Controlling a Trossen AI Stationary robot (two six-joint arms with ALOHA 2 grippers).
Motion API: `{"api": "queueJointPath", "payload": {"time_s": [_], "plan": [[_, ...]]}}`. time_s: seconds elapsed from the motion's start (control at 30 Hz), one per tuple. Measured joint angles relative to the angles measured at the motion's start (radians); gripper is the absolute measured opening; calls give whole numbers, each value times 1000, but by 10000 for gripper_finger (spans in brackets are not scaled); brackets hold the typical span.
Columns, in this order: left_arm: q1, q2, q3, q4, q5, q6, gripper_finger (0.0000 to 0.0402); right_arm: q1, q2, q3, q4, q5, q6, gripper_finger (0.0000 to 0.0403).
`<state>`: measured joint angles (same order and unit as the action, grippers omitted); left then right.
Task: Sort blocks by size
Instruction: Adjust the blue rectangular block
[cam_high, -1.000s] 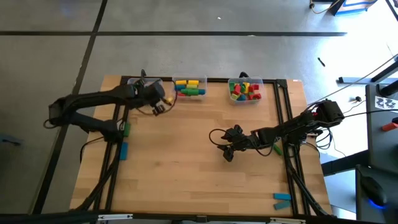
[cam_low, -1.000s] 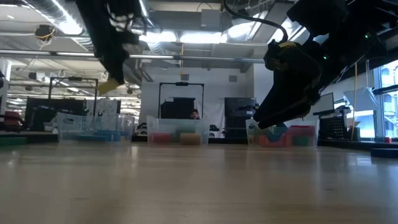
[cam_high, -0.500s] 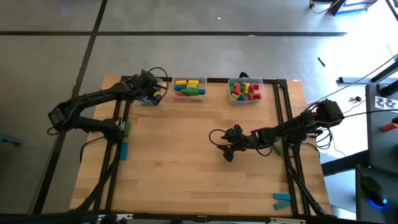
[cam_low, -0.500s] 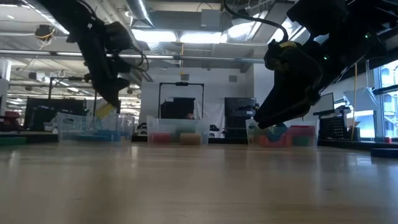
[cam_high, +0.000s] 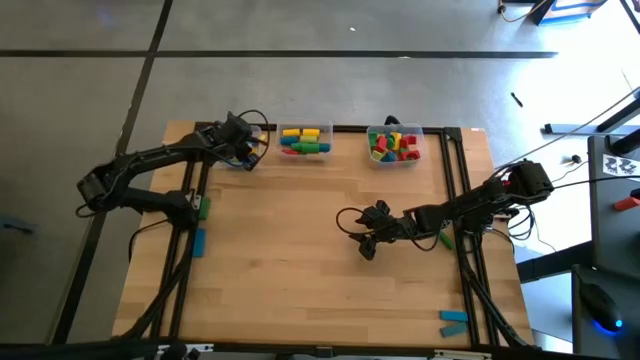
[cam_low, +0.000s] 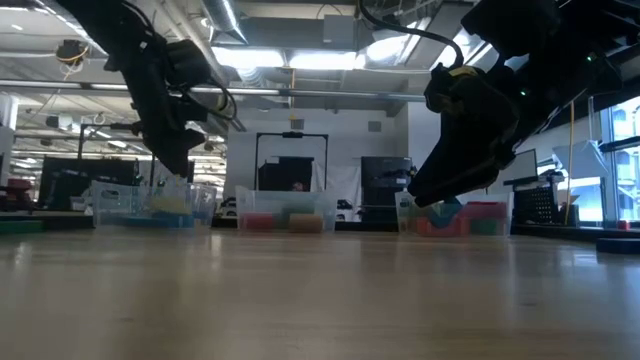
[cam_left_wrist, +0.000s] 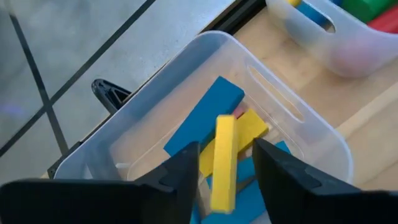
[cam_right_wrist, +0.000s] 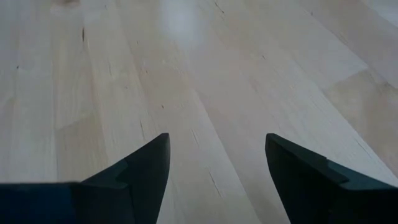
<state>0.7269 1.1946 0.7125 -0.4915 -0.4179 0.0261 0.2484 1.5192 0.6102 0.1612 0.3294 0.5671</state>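
Note:
My left gripper (cam_high: 243, 152) hangs open over the clear bin (cam_left_wrist: 205, 43) at the table's far left corner. A long yellow block (cam_left_wrist: 224, 162) stands on end between its fingers, with a gap on either side, above the blue blocks (cam_left_wrist: 208, 118) and another yellow one lying in that bin. In the low view the yellow block (cam_low: 172, 198) shows inside the bin, below the fingers. My right gripper (cam_high: 365, 245) waits open above bare wood (cam_right_wrist: 217, 93) right of the table's middle, with nothing between its fingers.
Two more clear bins stand along the far edge: the middle one (cam_high: 305, 140) with mid-length blocks, the right one (cam_high: 393, 145) with short ones. Loose blocks (cam_high: 445, 238) lie by the left rail (cam_high: 201, 225), by my right arm and at the near right corner (cam_high: 453, 320).
My left gripper has swung toward the table's far left corner and sunk over the bin there, carrying the yellow block. It has let go of the block, which has dropped from the fingertips into the bin.

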Motion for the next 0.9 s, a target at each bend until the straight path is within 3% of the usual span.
{"api": "queueJointPath", "payload": {"time_s": [0.13,0.3,0.47,0.9], "plan": [[-28,-11,44,-71,0,-16,170,0,0,0,0,0,0,257],[-114,-46,143,-201,0,-42,177,0,0,0,0,0,0,257],[-244,-87,198,-255,0,-47,177,0,0,0,-2,0,-1,257],[-637,-103,200,-356,0,-137,178,0,0,0,-2,0,0,257]]}}
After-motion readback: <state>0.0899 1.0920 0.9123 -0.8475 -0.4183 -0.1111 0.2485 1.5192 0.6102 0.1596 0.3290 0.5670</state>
